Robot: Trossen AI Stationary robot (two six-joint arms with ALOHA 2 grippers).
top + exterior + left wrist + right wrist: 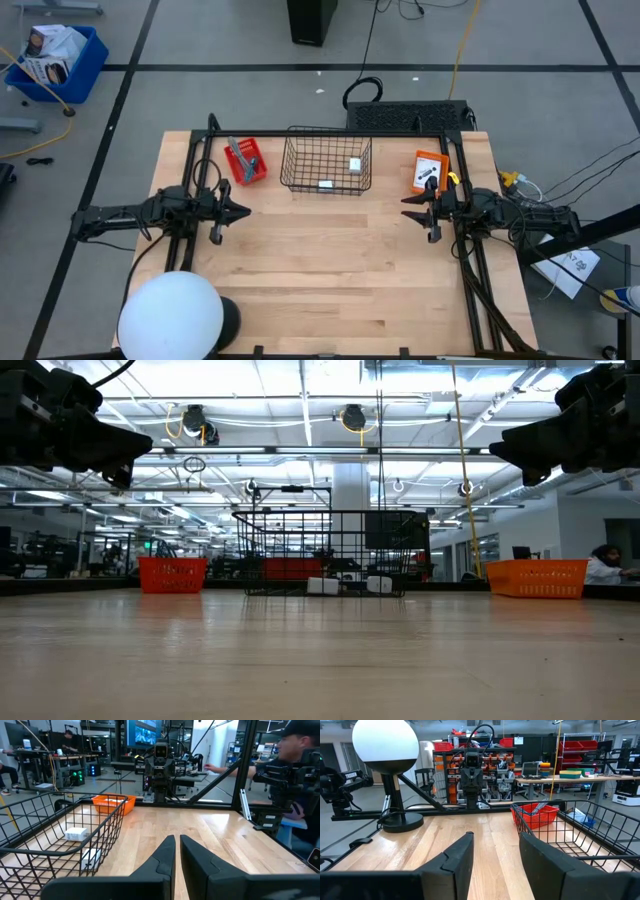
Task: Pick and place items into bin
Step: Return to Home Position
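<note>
Two white boxes (354,164) lie in the upper-centre wire basket (327,128), well apart from left gripper (240,211), clenched empty, and right gripper (408,207), released.

The wooden table (330,280) stood on a grey floor (200,40) crossed by dark lines. A blue bin (88,65) sat on the floor beyond the table's far left corner. A black box (312,20) stood farther back, and a yellow cable (463,40) trailed across the floor. A white globe lamp (172,315) on a black base stood at the table's near left edge. Long ceiling lights (200,380) lit the hall around a white pillar (350,490). Shelves with red bins (580,750) lined one side, and a blue screen (142,730) glowed on the other.
</note>
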